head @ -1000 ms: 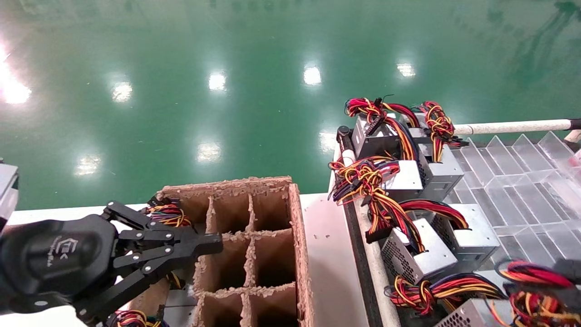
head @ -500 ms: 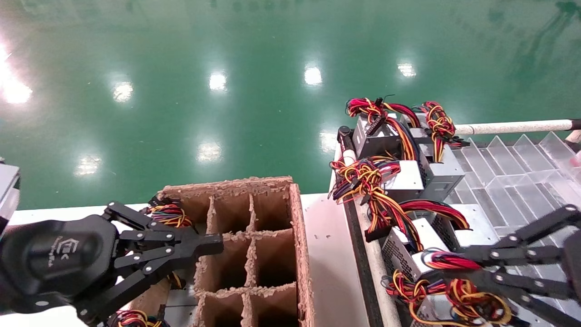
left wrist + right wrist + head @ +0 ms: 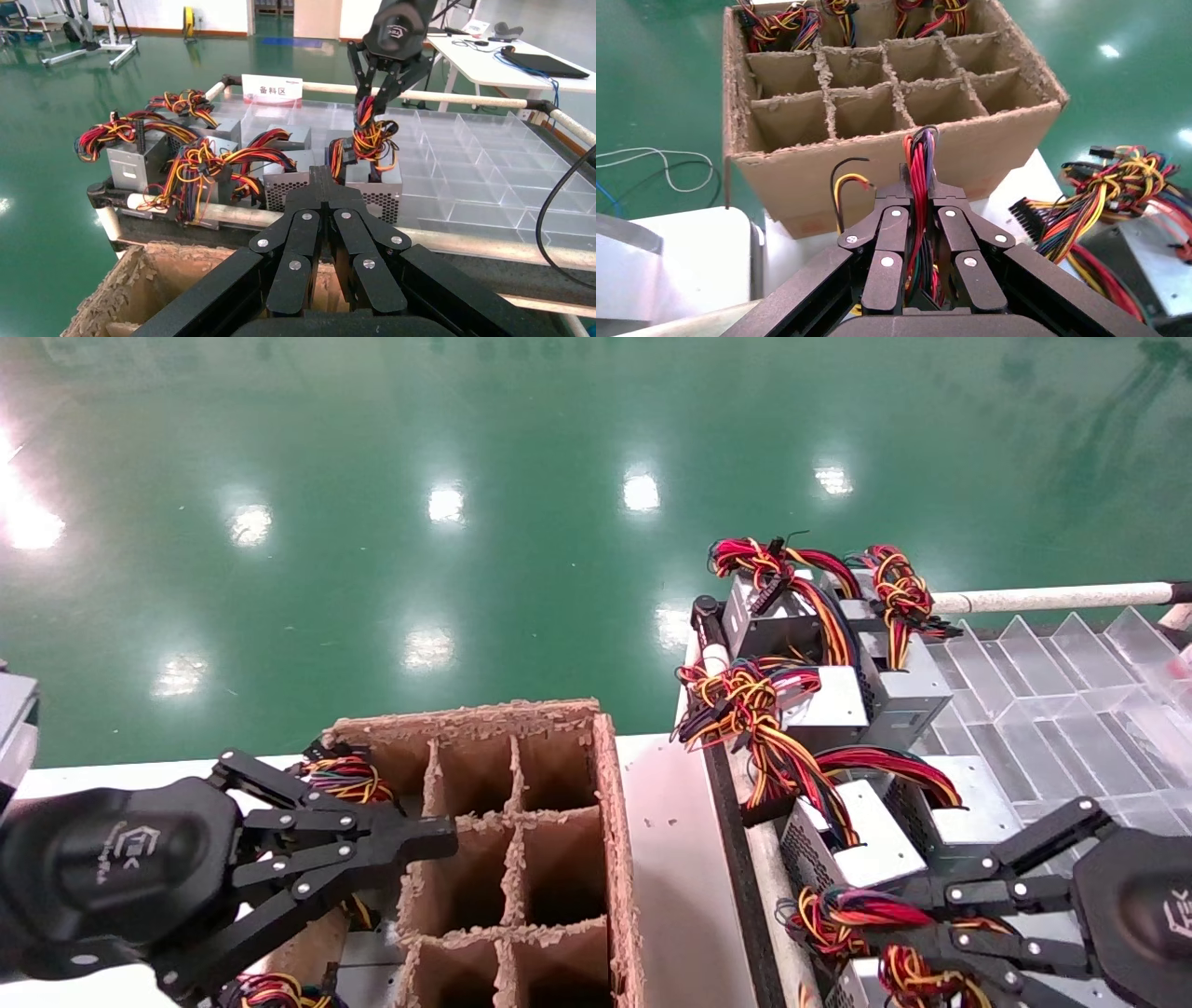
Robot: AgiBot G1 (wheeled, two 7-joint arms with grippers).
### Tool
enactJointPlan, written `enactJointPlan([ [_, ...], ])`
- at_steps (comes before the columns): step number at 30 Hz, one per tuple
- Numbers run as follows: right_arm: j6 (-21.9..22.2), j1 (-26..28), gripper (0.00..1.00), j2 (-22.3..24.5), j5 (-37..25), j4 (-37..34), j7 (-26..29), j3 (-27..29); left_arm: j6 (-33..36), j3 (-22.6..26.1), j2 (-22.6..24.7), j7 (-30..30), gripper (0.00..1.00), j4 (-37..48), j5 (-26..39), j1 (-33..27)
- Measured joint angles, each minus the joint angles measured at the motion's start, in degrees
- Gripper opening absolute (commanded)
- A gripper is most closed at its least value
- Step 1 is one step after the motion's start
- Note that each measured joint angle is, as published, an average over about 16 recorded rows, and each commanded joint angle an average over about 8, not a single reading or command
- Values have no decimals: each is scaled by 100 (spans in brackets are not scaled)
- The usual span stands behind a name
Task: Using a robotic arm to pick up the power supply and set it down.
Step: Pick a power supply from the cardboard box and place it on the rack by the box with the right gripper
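At the near right of the scene, the right claw [image 3: 861,933] is clamped on the wire bundle [image 3: 918,184] of a power supply [image 3: 871,985], whose silver-grey case sits at the left edge of the clear divided tray [image 3: 1071,710]. From the right wrist the red, orange and black wires run straight up between the closed fingers [image 3: 946,210], with one loose black-and-yellow loop curling out beside them. From the left wrist the same claw [image 3: 368,112] hangs nose-down over the perforated box [image 3: 365,189], the bundle gathered at its tip.

Other power supplies [image 3: 838,710] lie in a row along the left side of the tray, running from near to far, their cable bunches spilling over the tray's edge rail [image 3: 759,868].

To the left stands the brown cardboard box [image 3: 610,822] with divider cells on the white worktop [image 3: 675,859]. Coloured wires [image 3: 346,777] show in its far-left cell, and more show in the cells along its left side in the right wrist view.

Over the near left part of the box hangs the left claw [image 3: 438,838], its fingers pressed together on nothing, pointing right across the cells.
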Motion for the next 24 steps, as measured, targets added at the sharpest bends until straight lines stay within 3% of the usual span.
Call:
enactJointPlan([
  [7, -159, 63, 93, -21, -97, 4, 273, -31, 0, 0, 0, 0, 0, 0, 0, 0],
  [8, -177, 79, 100, -25, -112, 5, 309, -30, 0, 0, 0, 0, 0, 0, 0, 0],
  [24, -357, 436, 100, -238, -145, 7, 661, 62, 0, 0, 0, 0, 0, 0, 0, 0],
])
